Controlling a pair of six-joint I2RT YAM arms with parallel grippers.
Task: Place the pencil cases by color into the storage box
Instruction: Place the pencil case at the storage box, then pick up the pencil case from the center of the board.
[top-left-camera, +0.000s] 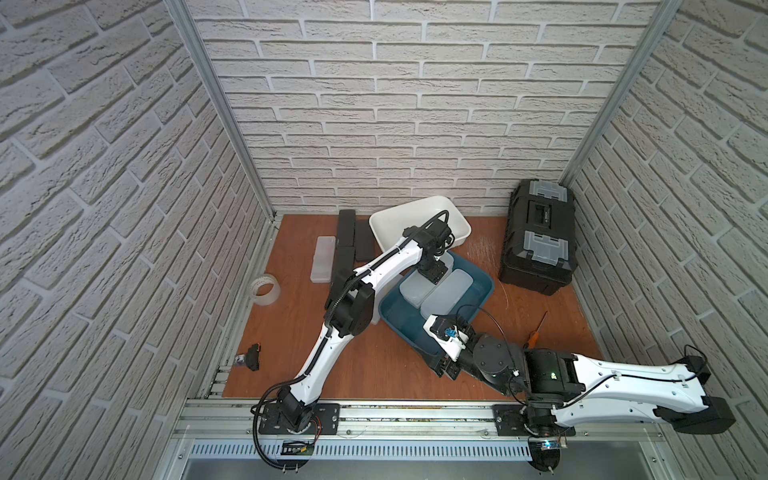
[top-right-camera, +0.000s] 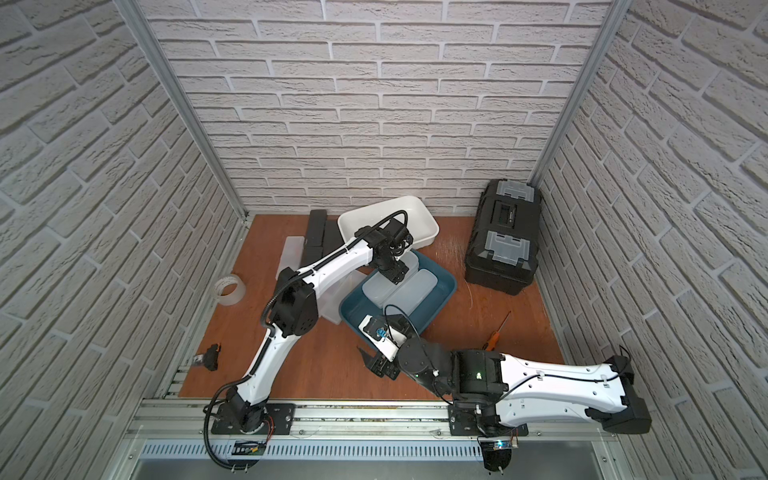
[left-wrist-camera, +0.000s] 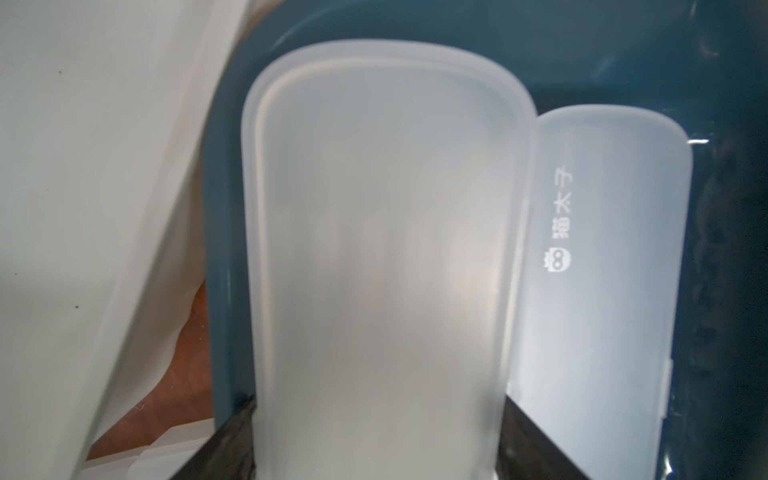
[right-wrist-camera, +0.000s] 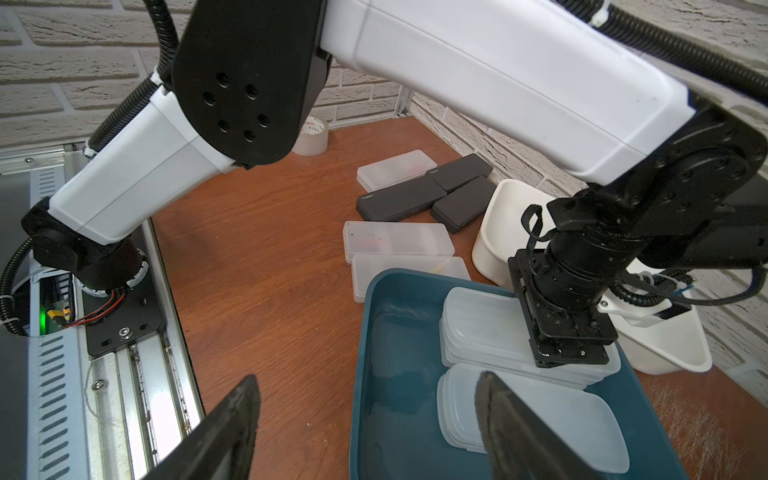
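Observation:
The blue storage box (top-left-camera: 399, 311) (top-right-camera: 353, 309) sits mid-table and holds frosted white pencil cases in two stacks. My left gripper (top-left-camera: 432, 274) (left-wrist-camera: 378, 415) reaches down into it, shut on the end of the top frosted case (left-wrist-camera: 374, 249) (right-wrist-camera: 486, 328) of the far stack. The other stack (top-left-camera: 449, 291) (left-wrist-camera: 602, 291) lies beside it. My right gripper (top-left-camera: 444, 368) (right-wrist-camera: 365, 380) hovers open over the box's near corner, with nothing between its fingers. Black cases (top-left-camera: 347, 237) (right-wrist-camera: 399, 201) and more white cases (top-left-camera: 323, 258) (right-wrist-camera: 397, 241) lie on the table to the left.
An empty white tub (top-left-camera: 415, 216) stands behind the blue box. A black toolbox (top-left-camera: 538, 237) fills the back right corner. A tape roll (top-left-camera: 264, 289) lies at the left, an orange screwdriver (top-left-camera: 537, 330) at the right and a small black part (top-left-camera: 251, 357) at the front left.

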